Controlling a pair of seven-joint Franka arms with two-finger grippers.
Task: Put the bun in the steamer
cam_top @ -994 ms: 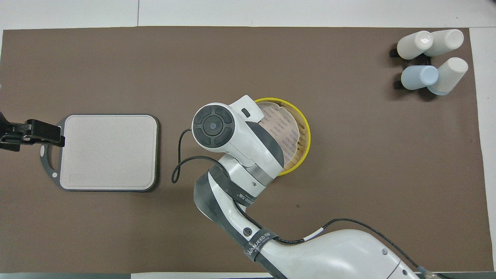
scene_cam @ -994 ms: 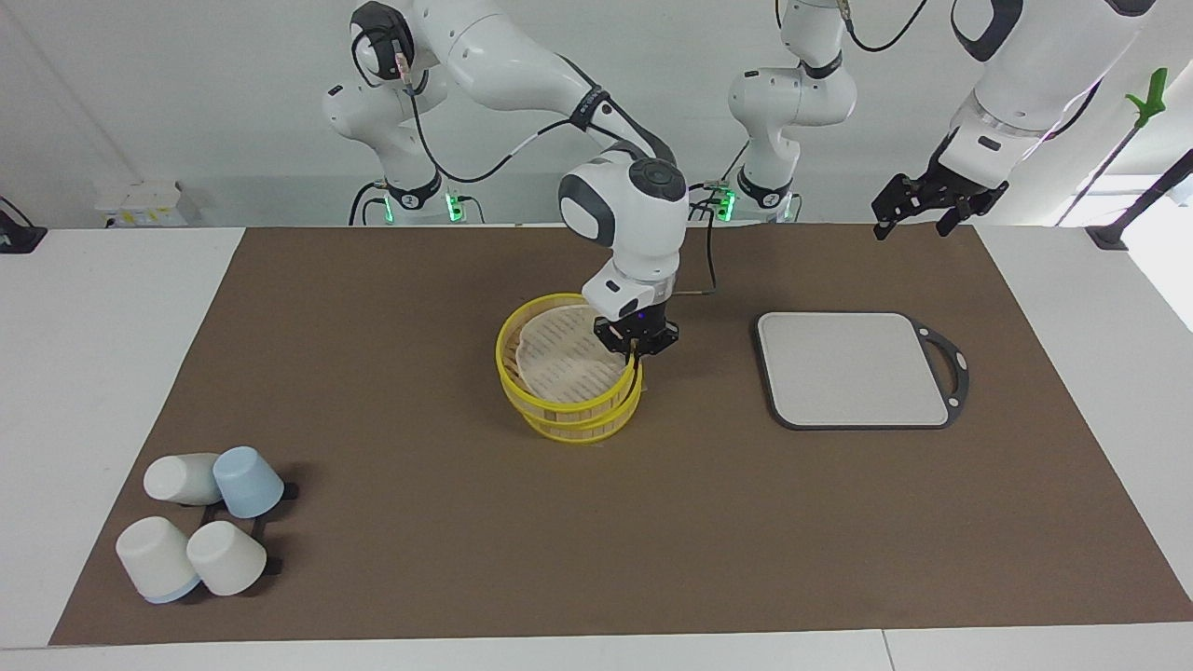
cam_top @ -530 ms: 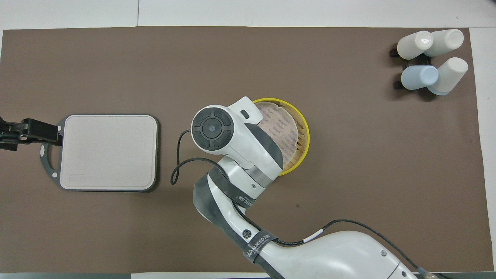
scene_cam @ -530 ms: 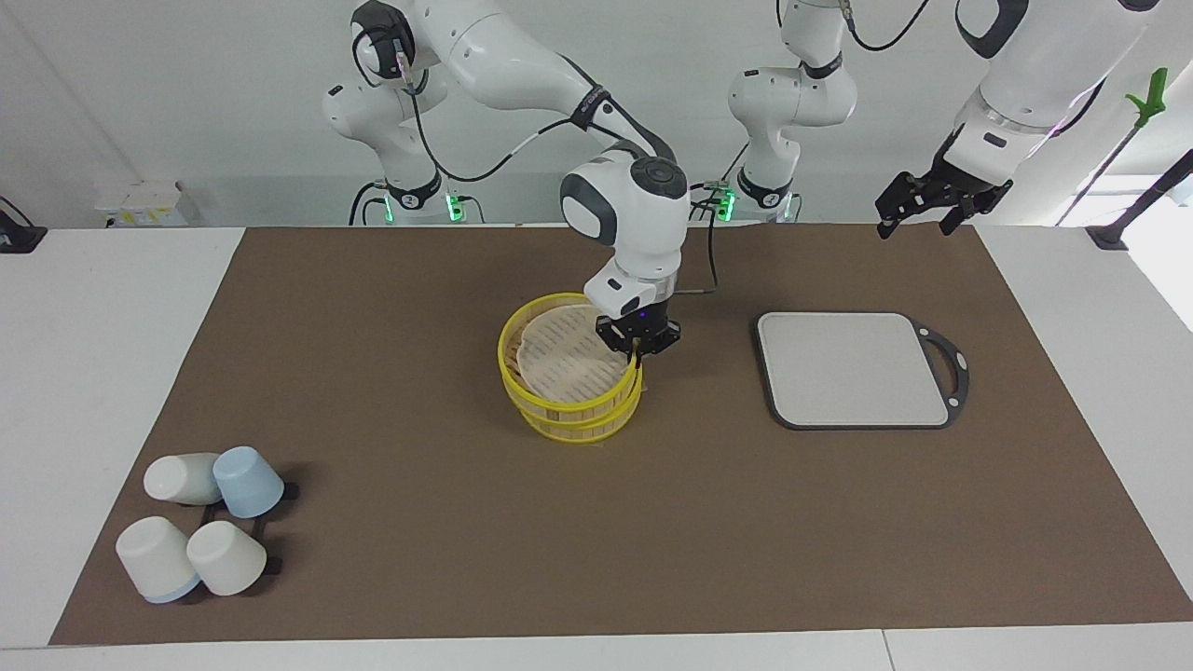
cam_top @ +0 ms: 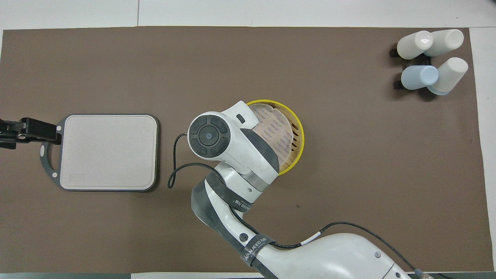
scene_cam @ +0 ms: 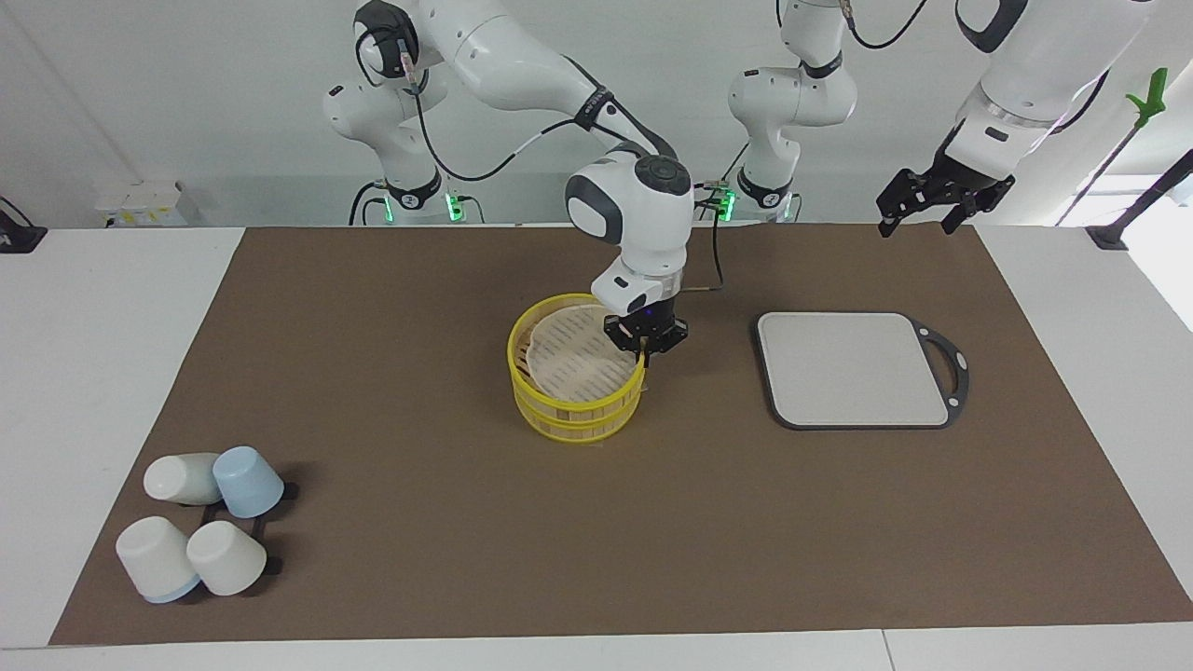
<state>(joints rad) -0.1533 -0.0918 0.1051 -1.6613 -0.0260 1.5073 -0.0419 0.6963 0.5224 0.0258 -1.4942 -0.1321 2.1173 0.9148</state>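
the steamer (scene_cam: 576, 380) is gripped at its yellow rim by the right claw (scene_cam: 643, 347), likely to be moved; the left claw (scene_cam: 918, 207) waits spread apart over the bench (scene_cam: 373, 308); no bun is seen.

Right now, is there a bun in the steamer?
No, the steamer shows only a round paper liner on its slatted floor, with the right gripper at its rim.

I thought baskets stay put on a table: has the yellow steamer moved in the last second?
Yes. The steamer, gripped at its rim by the right gripper, has slid toward the grey board, narrowing the gap between them.
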